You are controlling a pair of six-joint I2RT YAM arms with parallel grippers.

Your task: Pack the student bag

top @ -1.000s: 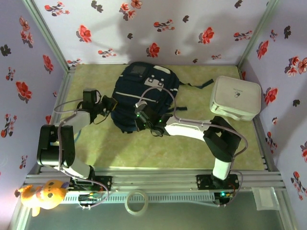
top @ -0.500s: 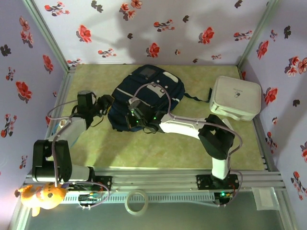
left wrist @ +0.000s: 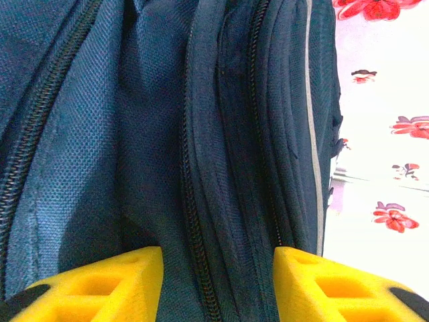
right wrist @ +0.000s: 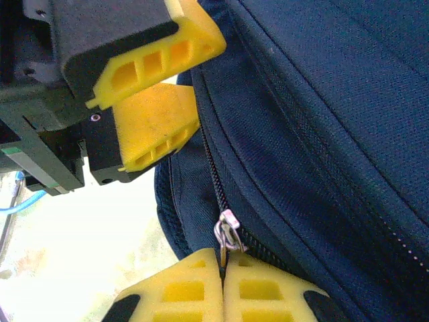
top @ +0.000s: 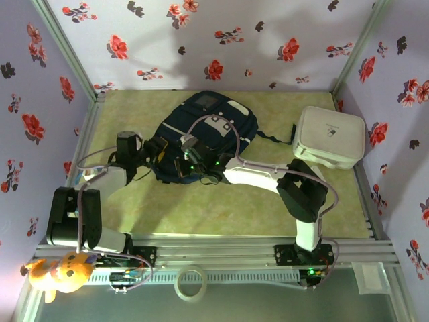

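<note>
left gripper [left wrist: 218, 258] newly parted at the left edge of the student bag [top: 209, 131], right gripper [right wrist: 223, 272] stays pinched on the zipper pull [right wrist: 228, 233]; we judge unzipping can begin.

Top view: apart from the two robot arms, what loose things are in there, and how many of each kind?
Backpack: 1
White box: 1
Stuffed toy: 1
Tape roll: 1
Total: 4
</note>
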